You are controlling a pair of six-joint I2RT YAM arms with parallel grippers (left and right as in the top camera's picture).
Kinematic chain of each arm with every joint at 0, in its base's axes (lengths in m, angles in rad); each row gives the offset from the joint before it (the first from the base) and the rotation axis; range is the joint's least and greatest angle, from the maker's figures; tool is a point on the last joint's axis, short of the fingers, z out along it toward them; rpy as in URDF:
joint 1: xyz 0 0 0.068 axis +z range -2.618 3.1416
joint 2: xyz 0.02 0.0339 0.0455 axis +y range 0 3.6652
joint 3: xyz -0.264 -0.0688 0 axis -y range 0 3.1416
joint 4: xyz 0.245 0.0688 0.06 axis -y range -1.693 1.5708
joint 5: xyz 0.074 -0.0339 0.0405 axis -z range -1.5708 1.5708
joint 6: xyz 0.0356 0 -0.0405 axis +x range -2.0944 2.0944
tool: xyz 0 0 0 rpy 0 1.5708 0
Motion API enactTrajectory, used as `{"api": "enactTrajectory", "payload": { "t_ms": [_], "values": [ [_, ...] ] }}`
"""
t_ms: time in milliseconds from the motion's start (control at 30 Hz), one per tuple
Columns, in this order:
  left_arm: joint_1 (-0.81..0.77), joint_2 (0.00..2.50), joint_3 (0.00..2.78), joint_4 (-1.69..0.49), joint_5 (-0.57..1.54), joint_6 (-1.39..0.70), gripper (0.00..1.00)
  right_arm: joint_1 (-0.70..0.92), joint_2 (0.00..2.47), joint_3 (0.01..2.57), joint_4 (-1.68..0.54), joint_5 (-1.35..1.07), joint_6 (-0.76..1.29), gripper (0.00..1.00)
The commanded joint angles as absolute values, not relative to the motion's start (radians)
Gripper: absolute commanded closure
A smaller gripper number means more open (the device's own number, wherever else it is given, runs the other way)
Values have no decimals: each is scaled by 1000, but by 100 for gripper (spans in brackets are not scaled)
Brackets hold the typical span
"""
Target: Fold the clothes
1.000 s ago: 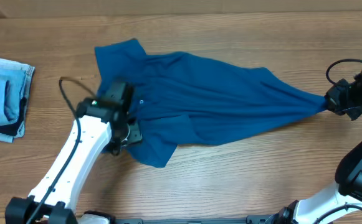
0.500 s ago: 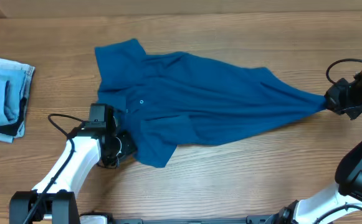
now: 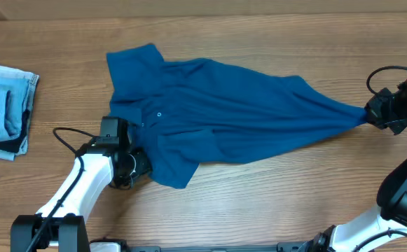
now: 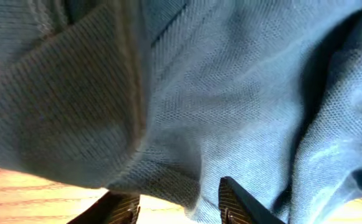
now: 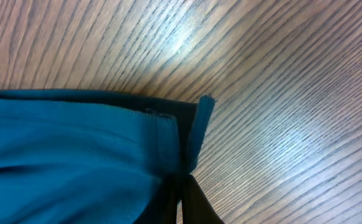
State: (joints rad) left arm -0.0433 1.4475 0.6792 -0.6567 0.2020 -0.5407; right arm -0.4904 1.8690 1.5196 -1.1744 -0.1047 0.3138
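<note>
The deep-blue collared shirt (image 3: 217, 119) lies spread across the middle of the wooden table, stretched to a point at the right. My right gripper (image 3: 368, 115) is shut on that pointed hem end; the right wrist view shows the hem (image 5: 168, 130) pinched between the closed fingers. My left gripper (image 3: 139, 164) sits low at the shirt's front-left edge near the sleeve. In the left wrist view its jaws (image 4: 177, 208) stand open with a fold of blue fabric (image 4: 168, 124) hanging between and just above them.
A pale light-blue denim pile (image 3: 3, 108) with a black edge lies at the far left of the table. Bare wood (image 3: 273, 196) runs along the front of the table between the arms.
My left gripper came off the shirt's middle-left, moved down toward the front-left edge, then held still. The right arm and the shirt have not moved.
</note>
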Motion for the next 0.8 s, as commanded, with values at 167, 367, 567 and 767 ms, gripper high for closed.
{"api": "enactTrajectory", "payload": {
  "t_ms": [167,367,567,767],
  "values": [
    [-39,1440,672,-650,151,-527,96,-495,1858,1538,-1172,-107,319,94],
    [19,1439,672,-870,85,-464,96,-495,1858,1538,-1175,-87,311,94],
    [331,1438,672,-972,78,-472,96,-495,1858,1538,-1171,-14,313,93],
    [540,1438,672,-967,151,-389,96,-495,1858,1538,-1195,97,359,90]
  ]
}}
